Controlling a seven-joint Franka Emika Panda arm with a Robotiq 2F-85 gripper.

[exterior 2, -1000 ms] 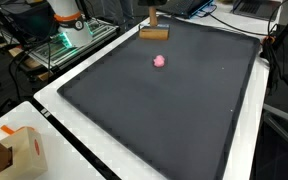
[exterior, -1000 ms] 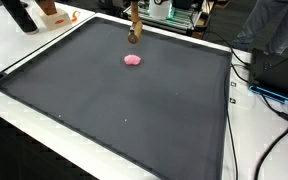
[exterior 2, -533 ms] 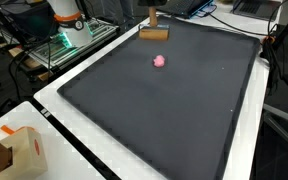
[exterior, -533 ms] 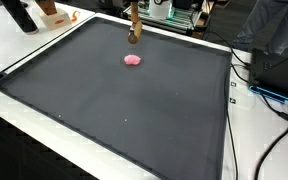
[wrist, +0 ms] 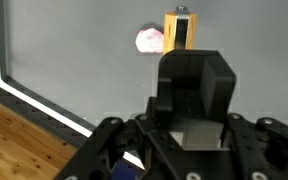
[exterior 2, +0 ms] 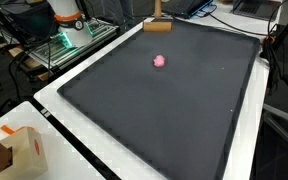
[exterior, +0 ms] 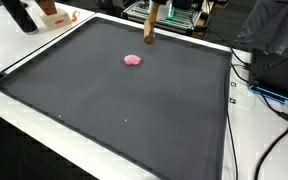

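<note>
Pink lump (wrist: pixel 149 40) lies well ahead of the jaws.

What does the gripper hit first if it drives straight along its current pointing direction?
Probably the bare dark mat. In the wrist view the gripper aims at open mat, with the pink lump farther ahead and a wooden roller held in the jaws. Depth is unclear from this view alone.

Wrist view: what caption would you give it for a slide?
From the wrist: a wooden roller held in the jaws and a pink lump far off on a dark mat.
</note>
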